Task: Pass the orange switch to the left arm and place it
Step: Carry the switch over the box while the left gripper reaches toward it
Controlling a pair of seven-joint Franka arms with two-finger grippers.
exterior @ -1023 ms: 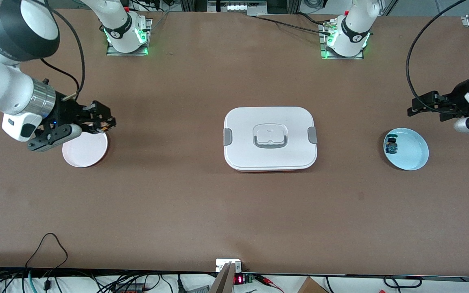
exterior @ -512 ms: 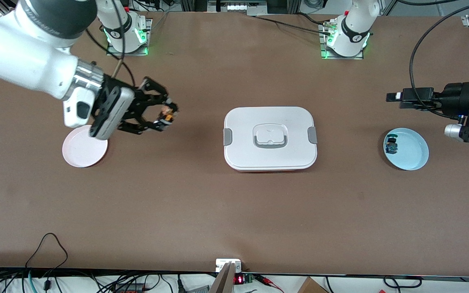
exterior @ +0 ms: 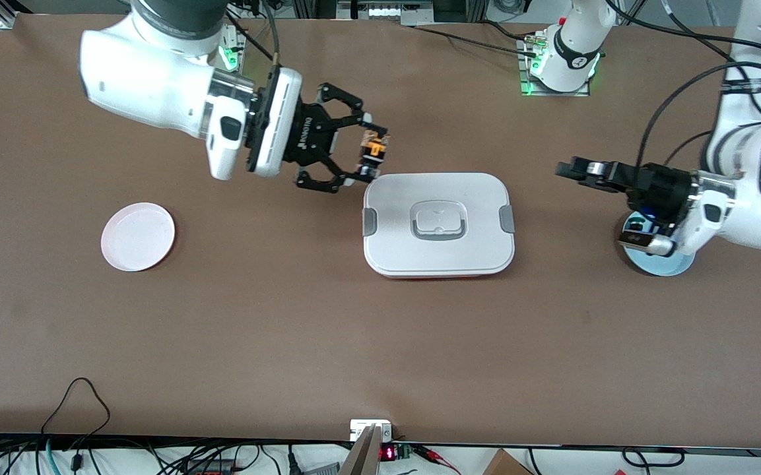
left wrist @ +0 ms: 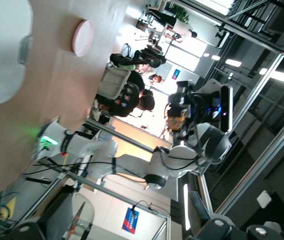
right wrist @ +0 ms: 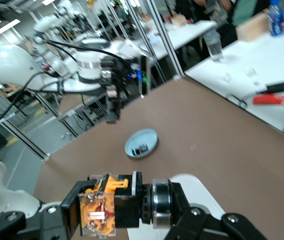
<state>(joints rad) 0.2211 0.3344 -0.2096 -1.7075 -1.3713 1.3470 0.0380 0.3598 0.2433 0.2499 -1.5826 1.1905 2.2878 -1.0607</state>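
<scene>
A: What is the right hand [exterior: 372, 153] doing?

B: It is clenched tight on the orange switch [exterior: 373, 146]. The hand is up in the air, turned on its side, with its fingers pointing toward the left arm's end of the bench [exterior: 288, 316]. It is over the bench, just at the edge of the box [exterior: 438, 224]. In the right wrist view you can see the orange switch [right wrist: 113, 205] pinched between the two fingers.

A: And the left hand [exterior: 575, 169]?

B: It is released, with nothing in it. It is up in the air too, lying flat and pointing toward the box. Its wrist is over the blue plate [exterior: 665, 265] and hides most of it.

A: How many arms are there?

B: Two. The right arm [exterior: 149, 72] and the left arm [exterior: 756, 178] both reach in toward the middle.

A: How many boxes?

B: One white box, sitting in the middle of the bench with its lid on.

A: How many plates?

B: Two. One pink plate [exterior: 138, 236] near the right arm's end, and one blue plate near the left arm's end. In the right wrist view, a small dark part [right wrist: 141, 149] lies on the blue plate.
</scene>
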